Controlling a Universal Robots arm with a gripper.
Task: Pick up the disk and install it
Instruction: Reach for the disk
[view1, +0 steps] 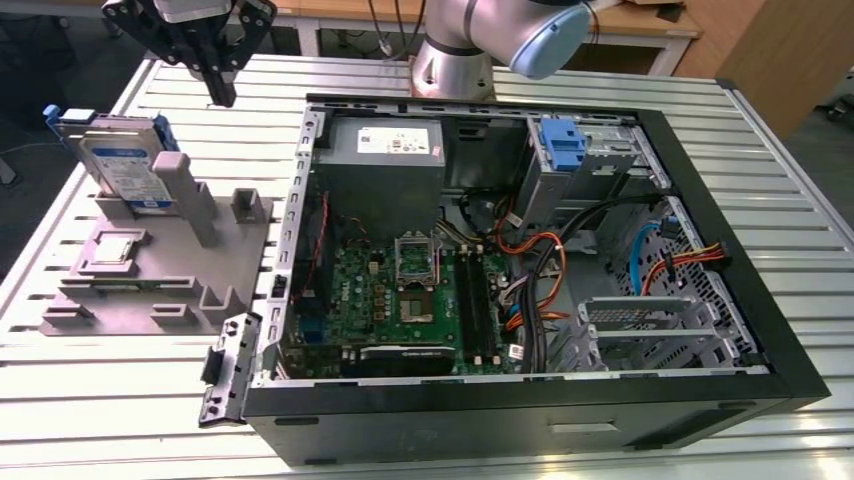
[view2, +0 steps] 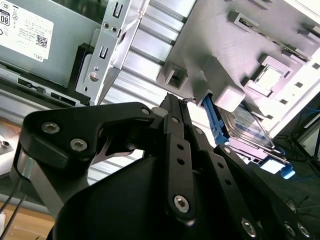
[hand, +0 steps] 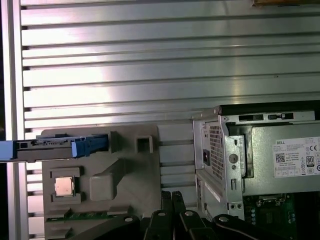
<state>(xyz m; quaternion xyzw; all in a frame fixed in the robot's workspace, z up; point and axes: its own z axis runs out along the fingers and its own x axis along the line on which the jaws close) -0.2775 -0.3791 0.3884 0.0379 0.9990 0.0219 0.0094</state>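
Note:
The disk (view1: 120, 165) is a silver-grey drive with a white-and-blue label and a blue frame. It stands on edge in the grey plastic stand (view1: 160, 270) at the exterior view's left, leaning against an upright post. In both wrist views it appears edge-on, the disk (hand: 60, 148) with its blue frame and the disk (view2: 250, 125) behind a post. My gripper (view1: 220, 98) hangs high above the table behind the stand, between it and the computer case. Its black fingertips (hand: 172, 194) are pressed together with nothing between them. The gripper (view2: 175, 97) is apart from the disk.
An open computer case (view1: 747, 300) lies on the slatted metal table, with a grey power supply (view1: 394, 145), a motherboard (view1: 400, 290), loose cables and a blue-fronted drive bay (view1: 567, 150). The stand also carries a processor chip (hand: 64, 186).

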